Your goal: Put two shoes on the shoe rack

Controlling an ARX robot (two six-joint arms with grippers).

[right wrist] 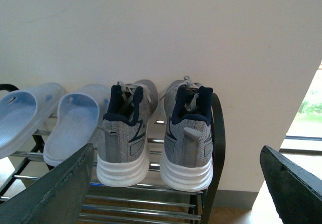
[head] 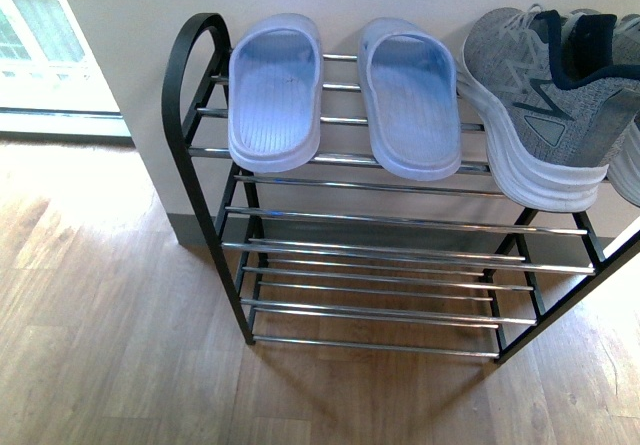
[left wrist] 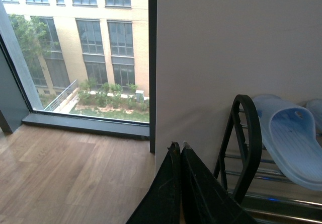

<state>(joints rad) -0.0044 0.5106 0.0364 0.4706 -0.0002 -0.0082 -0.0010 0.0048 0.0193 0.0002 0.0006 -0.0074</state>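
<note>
Grey sneakers [right wrist: 151,133] side by side on shoe rack [head: 200,145] top tier — toes to wall, heels outward. Pale blue slides [head: 340,95] beside them, same axis. Left hand [left wrist: 180,151] fingers together; right hand [right wrist: 176,183] spread wide, empty.

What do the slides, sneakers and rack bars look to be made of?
Slides: probably moulded rubber or foam, matte pale blue, ribbed footbed. Sneakers: grey knit fabric uppers, visible weave, smooth ridged white soles. Rack bars: likely chromed metal, shiny reflections.
</note>
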